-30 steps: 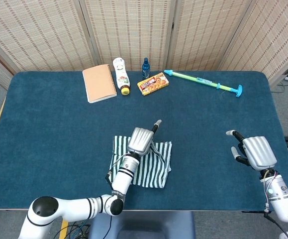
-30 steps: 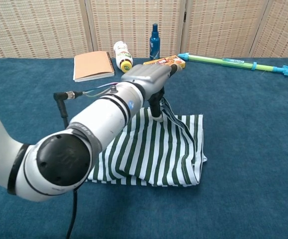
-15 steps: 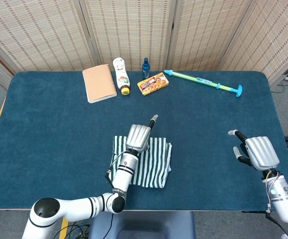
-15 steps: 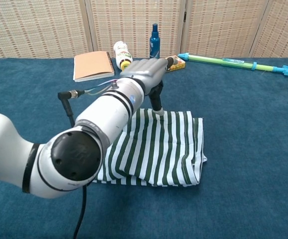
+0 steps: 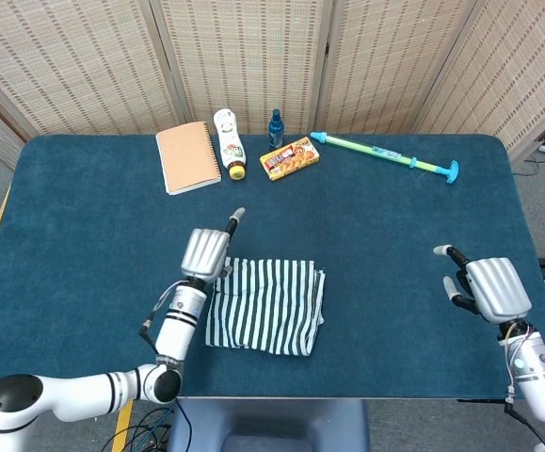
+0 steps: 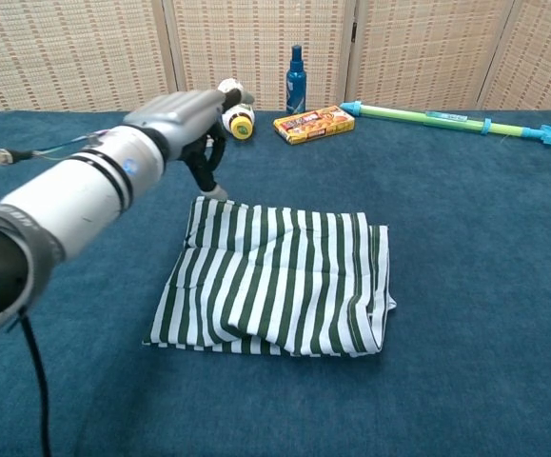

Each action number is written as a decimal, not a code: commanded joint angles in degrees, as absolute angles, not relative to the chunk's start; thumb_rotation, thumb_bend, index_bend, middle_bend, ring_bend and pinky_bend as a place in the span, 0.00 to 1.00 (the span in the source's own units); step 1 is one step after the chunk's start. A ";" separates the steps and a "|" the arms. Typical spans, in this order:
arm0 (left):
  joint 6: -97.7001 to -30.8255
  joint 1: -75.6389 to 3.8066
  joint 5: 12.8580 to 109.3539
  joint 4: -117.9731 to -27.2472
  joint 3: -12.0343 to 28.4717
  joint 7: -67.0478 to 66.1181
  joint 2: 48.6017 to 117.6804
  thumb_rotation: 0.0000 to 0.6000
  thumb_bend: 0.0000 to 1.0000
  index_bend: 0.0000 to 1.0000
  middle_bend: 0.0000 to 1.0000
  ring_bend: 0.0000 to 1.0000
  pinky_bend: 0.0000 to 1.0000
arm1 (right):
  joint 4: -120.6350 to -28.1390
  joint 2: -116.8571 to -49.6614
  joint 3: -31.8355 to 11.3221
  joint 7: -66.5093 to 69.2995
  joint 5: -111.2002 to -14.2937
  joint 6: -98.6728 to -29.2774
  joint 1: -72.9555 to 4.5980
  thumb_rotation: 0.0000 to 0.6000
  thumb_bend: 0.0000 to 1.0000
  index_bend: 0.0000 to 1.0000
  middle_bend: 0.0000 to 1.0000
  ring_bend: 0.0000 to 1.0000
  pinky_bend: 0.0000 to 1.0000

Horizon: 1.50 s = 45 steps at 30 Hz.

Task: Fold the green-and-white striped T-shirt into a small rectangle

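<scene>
The green-and-white striped T-shirt point(image 5: 268, 304) point(image 6: 275, 276) lies folded into a small rectangle on the blue table, near the front middle. My left hand point(image 5: 206, 251) point(image 6: 182, 116) hovers at the shirt's far left corner, fingers apart and holding nothing; one fingertip points down close to that corner. My right hand point(image 5: 487, 287) is far off to the right near the table's front edge, fingers loosely spread and empty. The chest view does not show it.
Along the back of the table point(image 5: 93, 235) lie an orange notebook point(image 5: 188, 156), a white bottle point(image 5: 228, 142), a small blue bottle point(image 5: 276, 128), a snack box point(image 5: 289, 157) and a long green-and-blue toy stick point(image 5: 385, 155). A woven screen stands behind.
My left hand let go of the shirt's top layer and moved left off the cloth to its far left corner. The shirt now lies flat. The right hand barely shifted.
</scene>
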<state>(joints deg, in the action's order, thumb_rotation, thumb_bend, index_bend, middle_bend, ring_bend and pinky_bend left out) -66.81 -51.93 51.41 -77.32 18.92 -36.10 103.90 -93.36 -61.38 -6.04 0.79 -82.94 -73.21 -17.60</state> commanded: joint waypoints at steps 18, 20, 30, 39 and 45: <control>-77.49 -30.31 65.30 -85.66 5.25 -18.13 82.80 1.00 0.13 0.05 0.41 0.32 0.51 | -87.79 -59.55 -2.98 5.23 -85.50 -68.64 -18.14 1.00 0.48 0.30 0.43 0.38 0.52; -78.78 -28.49 66.57 -86.08 4.67 -16.15 81.05 1.00 0.13 0.05 0.38 0.29 0.48 | -86.89 -59.92 -2.52 4.77 -85.84 -68.61 -17.98 1.00 0.48 0.25 0.34 0.29 0.41; -85.82 -20.66 72.26 -86.38 2.44 -10.35 75.31 1.00 0.13 0.07 0.35 0.27 0.46 | -81.16 -63.28 -1.49 5.19 -88.89 -75.46 -14.88 1.00 0.48 0.09 0.14 0.11 0.23; -88.54 -15.23 75.02 -90.26 0.09 -10.48 71.33 1.00 0.13 0.08 0.35 0.27 0.46 | -80.77 -64.51 -0.50 4.42 -88.22 -80.07 -10.71 1.00 0.48 0.08 0.14 0.11 0.22; -92.48 -11.02 76.54 -92.61 -0.90 -12.00 70.69 1.00 0.13 0.10 0.35 0.27 0.46 | -80.47 -64.77 -0.17 4.49 -87.81 -81.94 -8.68 1.00 0.48 0.08 0.14 0.11 0.22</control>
<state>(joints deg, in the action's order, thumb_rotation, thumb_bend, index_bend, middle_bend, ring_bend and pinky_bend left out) -91.55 -11.96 76.03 -91.94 -0.53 -11.49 70.90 -80.53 -64.73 -0.26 4.44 -87.84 -81.79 -8.84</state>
